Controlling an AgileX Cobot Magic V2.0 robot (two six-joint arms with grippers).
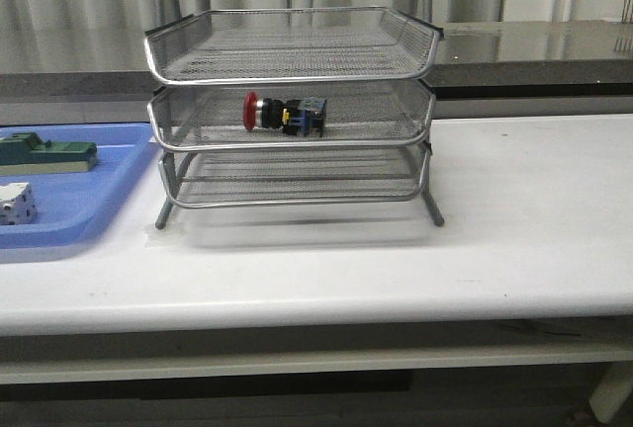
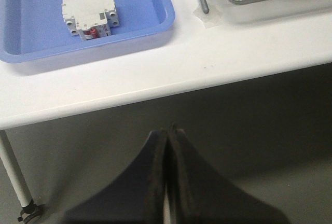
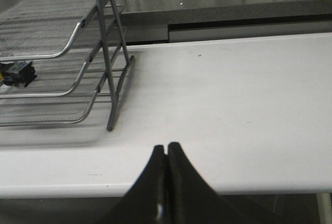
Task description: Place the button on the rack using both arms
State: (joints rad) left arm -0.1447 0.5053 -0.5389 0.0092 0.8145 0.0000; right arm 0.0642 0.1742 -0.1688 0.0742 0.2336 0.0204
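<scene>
Right gripper [image 3: 166,149] empty, well apart from racked button [image 1: 285,114].

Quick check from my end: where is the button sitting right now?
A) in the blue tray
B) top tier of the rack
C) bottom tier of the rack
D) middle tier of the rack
D: the button lies on its side in the middle tier of the rack.

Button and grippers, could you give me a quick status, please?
Left gripper shut, empty. Right gripper shut, empty. Button lying in rack middle tier. Nothing obstructing.
</scene>
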